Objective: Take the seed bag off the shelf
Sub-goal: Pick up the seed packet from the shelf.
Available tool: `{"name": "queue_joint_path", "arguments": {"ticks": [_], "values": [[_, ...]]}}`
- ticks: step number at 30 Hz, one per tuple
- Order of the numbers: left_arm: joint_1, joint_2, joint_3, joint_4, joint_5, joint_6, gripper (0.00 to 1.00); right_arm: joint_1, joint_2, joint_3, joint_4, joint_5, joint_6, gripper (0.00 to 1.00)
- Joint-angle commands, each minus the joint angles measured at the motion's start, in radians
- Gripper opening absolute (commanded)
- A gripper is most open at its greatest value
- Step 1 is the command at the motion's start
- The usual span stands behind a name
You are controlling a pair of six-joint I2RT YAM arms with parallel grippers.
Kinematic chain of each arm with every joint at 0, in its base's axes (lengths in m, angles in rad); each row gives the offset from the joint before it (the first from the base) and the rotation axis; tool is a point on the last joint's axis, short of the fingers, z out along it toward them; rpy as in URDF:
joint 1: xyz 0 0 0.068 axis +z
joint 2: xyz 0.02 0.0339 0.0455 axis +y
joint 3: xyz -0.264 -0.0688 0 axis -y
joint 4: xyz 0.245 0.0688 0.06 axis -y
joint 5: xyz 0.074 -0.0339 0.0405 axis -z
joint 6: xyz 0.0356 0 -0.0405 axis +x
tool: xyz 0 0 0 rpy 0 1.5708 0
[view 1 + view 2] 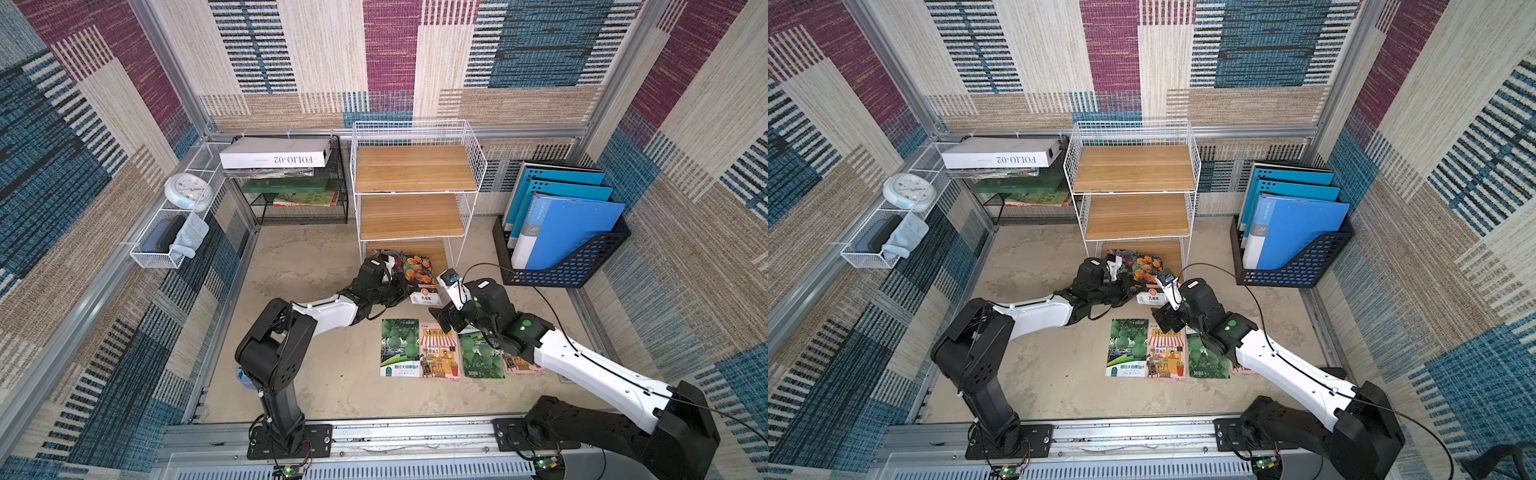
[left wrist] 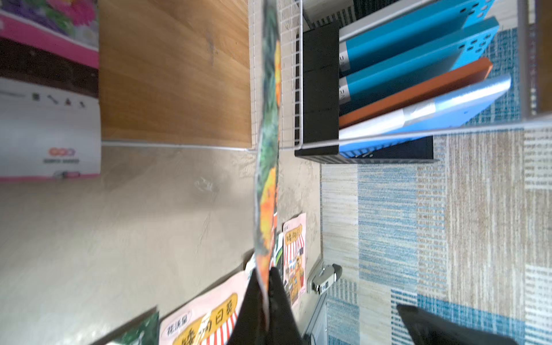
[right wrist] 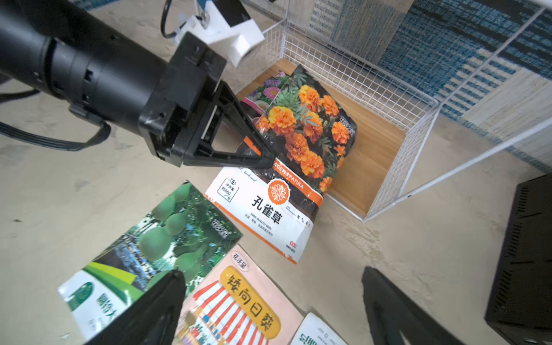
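Left gripper clamped on marigold seed bag, bag partly over bottom board of shelf, right gripper spread wide

The bag stuck out of the shelf's bottom level; packets lay on the floor in front.

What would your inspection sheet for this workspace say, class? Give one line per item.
Surface: beige table, mottled.
Job's things: marigold seed bag tilted, part over the bottom board of the shelf, part over the table; another flower bag behind it.
Clutter: four packets flat in a row; clock, blue folders, black mesh rack.
Tools: left tool shut on the marigold seed bag's edge; right tool open, holding nothing.
Cables: black cable loops above the right arm.
Surroundings: patterned carpet walls.
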Motion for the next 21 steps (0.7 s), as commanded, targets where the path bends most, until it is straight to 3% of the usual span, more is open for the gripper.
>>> {"name": "queue_joint_path", "arguments": {"ticks": [1, 6, 11, 16, 21], "values": [[-0.008, -0.088, -0.077, 0.020, 0.048, 0.094, 0.00, 0.002, -0.029, 0.036, -0.082, -0.112, 0.099, 0.95], [-0.025, -0.303, -0.242, 0.010, 0.085, 0.199, 0.00, 0.003, -0.057, 0.075, -0.105, -0.209, 0.240, 0.93], [-0.032, -0.611, -0.373, -0.107, 0.079, 0.322, 0.00, 0.002, -0.143, -0.006, 0.019, -0.258, 0.414, 0.92], [-0.029, -0.888, -0.434, -0.195, 0.044, 0.385, 0.00, 0.000, -0.174, -0.030, 0.121, -0.314, 0.451, 0.92], [-0.027, -0.940, -0.410, -0.202, 0.094, 0.384, 0.00, -0.003, -0.173, -0.043, 0.276, -0.485, 0.460, 0.89]]}}
